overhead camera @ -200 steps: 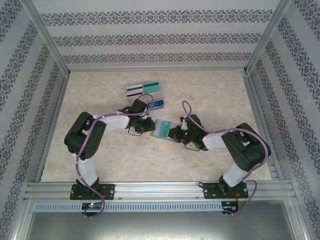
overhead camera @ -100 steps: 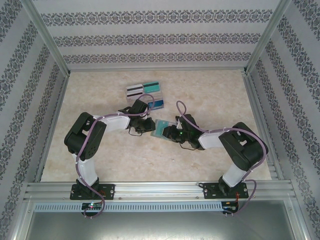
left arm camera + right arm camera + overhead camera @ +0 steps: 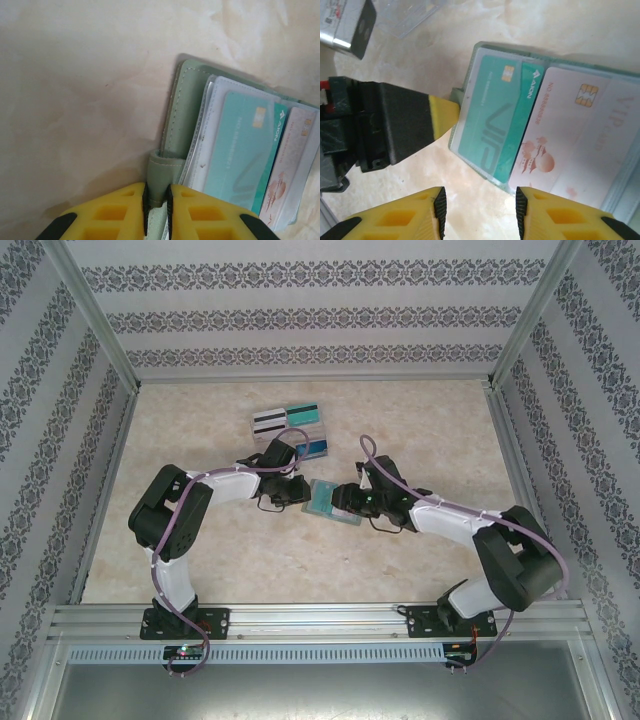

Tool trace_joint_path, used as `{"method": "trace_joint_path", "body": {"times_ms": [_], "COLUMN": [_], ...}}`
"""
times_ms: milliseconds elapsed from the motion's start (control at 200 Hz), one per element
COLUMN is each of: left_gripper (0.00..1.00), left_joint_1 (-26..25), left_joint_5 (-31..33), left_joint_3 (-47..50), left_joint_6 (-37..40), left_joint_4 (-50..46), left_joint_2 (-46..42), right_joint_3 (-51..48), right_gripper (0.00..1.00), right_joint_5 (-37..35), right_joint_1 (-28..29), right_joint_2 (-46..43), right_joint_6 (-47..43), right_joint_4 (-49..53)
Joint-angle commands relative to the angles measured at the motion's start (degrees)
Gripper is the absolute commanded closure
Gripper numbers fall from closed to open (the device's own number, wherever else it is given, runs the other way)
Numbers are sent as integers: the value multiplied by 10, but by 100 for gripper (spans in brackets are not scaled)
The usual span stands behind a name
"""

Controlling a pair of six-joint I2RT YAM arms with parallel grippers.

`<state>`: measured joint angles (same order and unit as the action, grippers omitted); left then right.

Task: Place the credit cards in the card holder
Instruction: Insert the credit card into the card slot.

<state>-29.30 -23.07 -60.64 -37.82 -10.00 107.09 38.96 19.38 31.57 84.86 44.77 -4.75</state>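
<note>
On marble table [image 3: 200, 540], left pincer [image 3: 156, 197] pinches card holder [image 3: 175, 115]; right pincer [image 3: 480, 200] parted, seemingly empty.

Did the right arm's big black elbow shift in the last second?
Yes. The elbow swung rightward and closer to the near rail, past its bolted base, while the right hand stayed by the card holder.

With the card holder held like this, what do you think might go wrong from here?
1. The left claw pinches only the small tab of the card holder, so the holder may swing or fold shut if it is pulled.
2. The right claw stands open close over the teal card and the pale card; a finger could snag an edge and drag a card out when it moves off.
</note>
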Motion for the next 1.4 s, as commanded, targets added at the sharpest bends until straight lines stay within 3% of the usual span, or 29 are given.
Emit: {"method": "trace_joint_path", "body": {"times_ms": [0,590,1054,1394], "left_gripper": [81,81,81,82], "left_joint_1": [-21,-22,-30,-25], "left_joint_5": [-16,-22,-21,7], "left_joint_3": [13,17,16,14], "left_joint_6": [-6,-12,-19,-2], "left_joint_4": [-24,-18,-15,-44], "left_joint_2": [-8,-15,-19,-16], "right_joint_3": [25,83,110,69], "right_gripper": [56,56,57,56], "right_joint_5": [14,44,47,29], "right_joint_1": [-5,-5,13,-21], "right_joint_2": [35,147,162,109], "right_joint_6": [-29,-38,-44,-73], "right_joint_4": [23,16,23,67]}}
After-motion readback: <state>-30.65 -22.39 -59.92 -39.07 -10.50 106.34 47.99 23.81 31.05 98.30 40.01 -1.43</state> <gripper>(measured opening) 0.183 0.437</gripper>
